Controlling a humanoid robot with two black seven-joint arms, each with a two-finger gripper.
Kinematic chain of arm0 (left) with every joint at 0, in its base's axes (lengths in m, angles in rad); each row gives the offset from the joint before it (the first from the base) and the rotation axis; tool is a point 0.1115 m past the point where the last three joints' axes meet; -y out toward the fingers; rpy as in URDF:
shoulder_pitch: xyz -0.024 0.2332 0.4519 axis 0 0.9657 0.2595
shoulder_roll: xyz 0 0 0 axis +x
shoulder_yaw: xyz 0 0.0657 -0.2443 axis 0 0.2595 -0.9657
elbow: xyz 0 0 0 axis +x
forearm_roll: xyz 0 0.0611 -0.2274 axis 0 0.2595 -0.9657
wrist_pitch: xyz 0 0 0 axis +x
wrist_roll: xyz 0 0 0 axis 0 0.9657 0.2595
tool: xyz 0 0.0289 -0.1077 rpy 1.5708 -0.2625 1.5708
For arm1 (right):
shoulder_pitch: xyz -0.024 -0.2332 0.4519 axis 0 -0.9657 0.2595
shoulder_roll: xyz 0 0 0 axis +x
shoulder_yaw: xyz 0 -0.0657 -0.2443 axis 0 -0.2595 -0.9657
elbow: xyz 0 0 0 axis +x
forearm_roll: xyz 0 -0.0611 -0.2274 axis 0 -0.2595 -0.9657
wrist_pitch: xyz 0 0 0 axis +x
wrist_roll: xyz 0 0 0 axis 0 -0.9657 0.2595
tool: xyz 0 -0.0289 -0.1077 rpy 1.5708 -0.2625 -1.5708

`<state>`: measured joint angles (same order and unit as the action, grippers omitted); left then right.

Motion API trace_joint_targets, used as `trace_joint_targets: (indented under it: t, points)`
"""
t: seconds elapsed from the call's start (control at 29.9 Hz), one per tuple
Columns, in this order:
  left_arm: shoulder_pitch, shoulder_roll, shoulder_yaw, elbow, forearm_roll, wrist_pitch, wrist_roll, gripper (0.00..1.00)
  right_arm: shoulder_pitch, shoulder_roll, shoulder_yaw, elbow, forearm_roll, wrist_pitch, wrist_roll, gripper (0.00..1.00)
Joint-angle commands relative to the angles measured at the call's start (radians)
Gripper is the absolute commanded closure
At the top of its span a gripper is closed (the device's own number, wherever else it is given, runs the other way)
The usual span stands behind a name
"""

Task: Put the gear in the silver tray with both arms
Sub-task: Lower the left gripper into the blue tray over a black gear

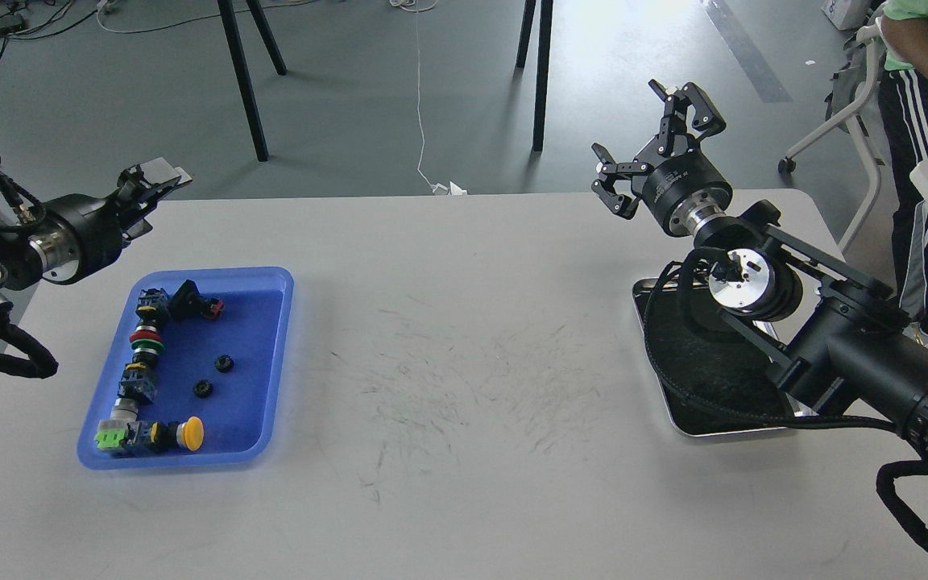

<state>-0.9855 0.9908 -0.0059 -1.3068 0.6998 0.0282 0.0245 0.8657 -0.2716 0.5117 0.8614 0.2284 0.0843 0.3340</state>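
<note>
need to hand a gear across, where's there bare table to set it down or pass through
The widest bare patch is mid-table, between the blue tray and the silver tray; the near table edge is bare too. Crowded: the blue tray's left side with switches, and the silver tray under the right arm.

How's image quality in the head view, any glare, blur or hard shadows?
Head view: sharp overall, no motion blur; bright glare on the floor behind the table; soft diffuse shadows; the silver tray rim glints, partly hidden by the right arm; the black gears in the blue tray are small but distinct.
</note>
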Motion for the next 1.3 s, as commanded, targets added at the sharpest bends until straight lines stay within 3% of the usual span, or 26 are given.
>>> trace_joint_targets:
  t: [0.0,0.13,0.27,0.57,1.0,1.27]
  points:
    - [-0.012,0.025,0.041,-0.08,0.108,0.027,-0.003,0.07,0.004,-0.003,-0.001,0.001,0.0,0.0,-0.004,0.01]
    - [-0.015,0.032,0.095,-0.089,0.171,0.025,-0.003,0.07,0.01,-0.005,-0.001,0.001,0.0,-0.001,-0.004,0.01]
    - [-0.013,0.041,0.162,-0.172,0.301,0.032,0.0,0.07,0.009,-0.005,-0.001,0.001,0.0,-0.001,-0.004,0.01]
    - [-0.016,0.065,0.178,-0.204,0.455,0.05,-0.011,0.05,0.002,0.0,-0.001,0.001,0.0,-0.001,-0.003,0.01]
    - [-0.01,0.022,0.23,-0.178,0.548,0.062,-0.028,0.08,0.001,0.003,0.001,0.001,-0.006,-0.001,-0.003,0.01]
    - [-0.001,-0.047,0.311,-0.112,0.647,0.122,-0.015,0.08,0.001,0.0,0.001,-0.001,-0.006,-0.001,-0.001,0.01]
